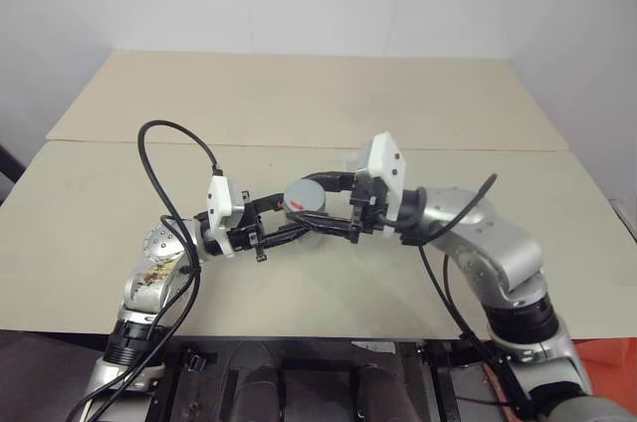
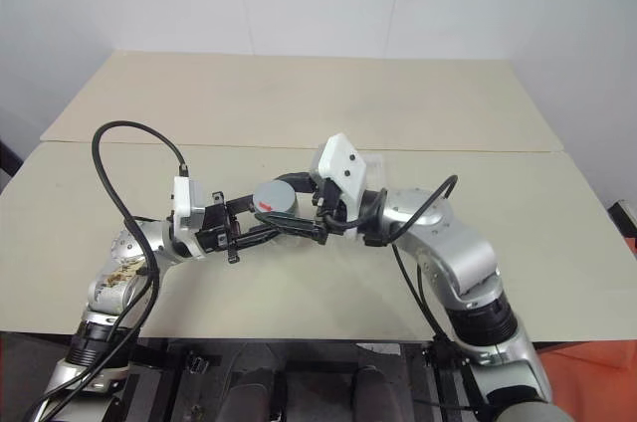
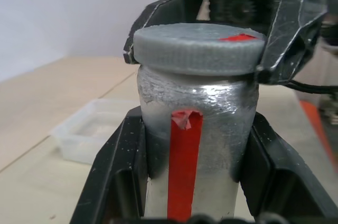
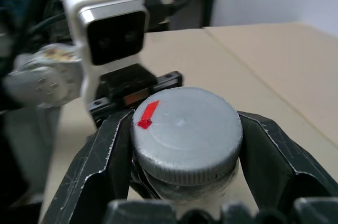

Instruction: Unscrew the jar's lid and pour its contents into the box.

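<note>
The jar (image 3: 200, 118), whitish-clear with a red vertical stripe, is held upright above the table's front middle. My left gripper (image 1: 299, 228) is shut on its body, one black finger on each side. The grey lid (image 4: 185, 131) with a small red mark sits on top of the jar. My right gripper (image 1: 317, 195) comes in from the right and is shut on the lid's rim. The box (image 3: 95, 134), a shallow clear tray, lies on the table behind the jar, partly hidden by my right wrist camera in the head views.
The pale wooden table (image 1: 299, 104) stretches wide behind and to both sides of the arms. A black cable (image 1: 159, 158) loops up from my left arm. The table's front edge runs just under my forearms.
</note>
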